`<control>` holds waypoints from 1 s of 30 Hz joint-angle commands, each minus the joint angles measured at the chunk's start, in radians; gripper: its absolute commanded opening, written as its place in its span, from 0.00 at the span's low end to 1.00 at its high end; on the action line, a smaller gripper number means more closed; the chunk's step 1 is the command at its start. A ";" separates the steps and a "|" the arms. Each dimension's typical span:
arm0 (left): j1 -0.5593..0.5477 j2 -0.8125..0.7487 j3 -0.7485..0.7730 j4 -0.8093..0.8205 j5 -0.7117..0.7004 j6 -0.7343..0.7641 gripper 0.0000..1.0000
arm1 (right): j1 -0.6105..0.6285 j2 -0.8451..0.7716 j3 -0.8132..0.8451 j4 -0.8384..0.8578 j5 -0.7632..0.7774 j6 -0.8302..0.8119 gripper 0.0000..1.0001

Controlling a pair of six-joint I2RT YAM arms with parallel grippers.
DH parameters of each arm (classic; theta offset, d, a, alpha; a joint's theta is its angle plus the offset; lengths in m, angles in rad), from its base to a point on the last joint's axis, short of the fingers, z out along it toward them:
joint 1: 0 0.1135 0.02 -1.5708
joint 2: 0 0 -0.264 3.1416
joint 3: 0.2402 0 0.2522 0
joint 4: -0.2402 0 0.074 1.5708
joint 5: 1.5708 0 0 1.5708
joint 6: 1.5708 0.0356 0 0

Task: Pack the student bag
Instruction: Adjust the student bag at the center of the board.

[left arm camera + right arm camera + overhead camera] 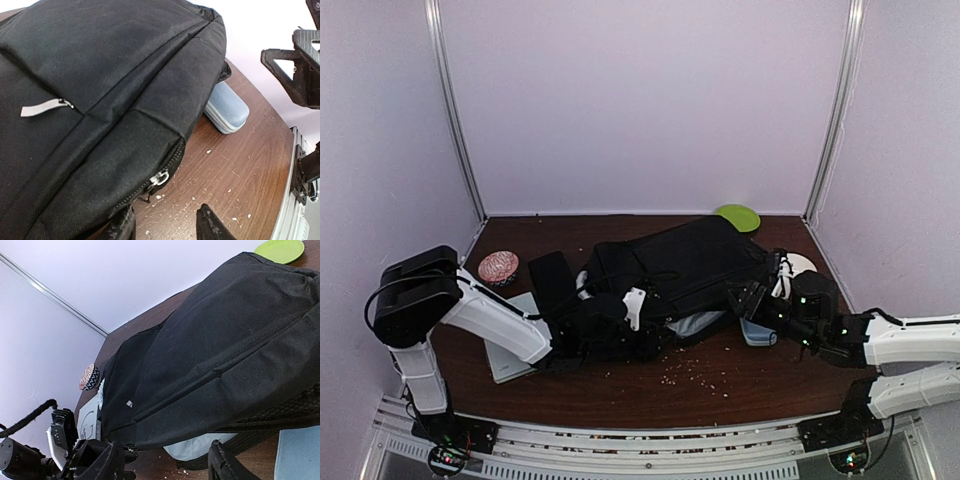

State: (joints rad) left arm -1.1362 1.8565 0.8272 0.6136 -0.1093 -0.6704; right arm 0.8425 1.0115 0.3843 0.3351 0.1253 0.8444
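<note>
The student bag, a large black backpack, lies flat in the middle of the table and fills both wrist views. Its metal zip slider sits at the near corner, just ahead of my left gripper. That gripper is open, with only bare wood between its fingers. My right gripper is open at the bag's right end, its fingertips either side of the bag's lower edge without touching it. A light-blue pencil case lies beside that end.
A pale item pokes out from under the bag. A black notebook, a white sheet and a patterned bowl are at the left. A green plate sits at the back. Crumbs dot the wood.
</note>
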 commanded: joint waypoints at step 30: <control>0.026 0.049 0.015 0.141 0.081 -0.019 0.39 | 0.005 -0.045 -0.048 0.033 -0.009 -0.013 0.58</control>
State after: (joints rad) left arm -1.1187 1.8835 0.8196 0.7094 -0.0479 -0.6941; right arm 0.8425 0.9688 0.3408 0.3531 0.1093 0.8371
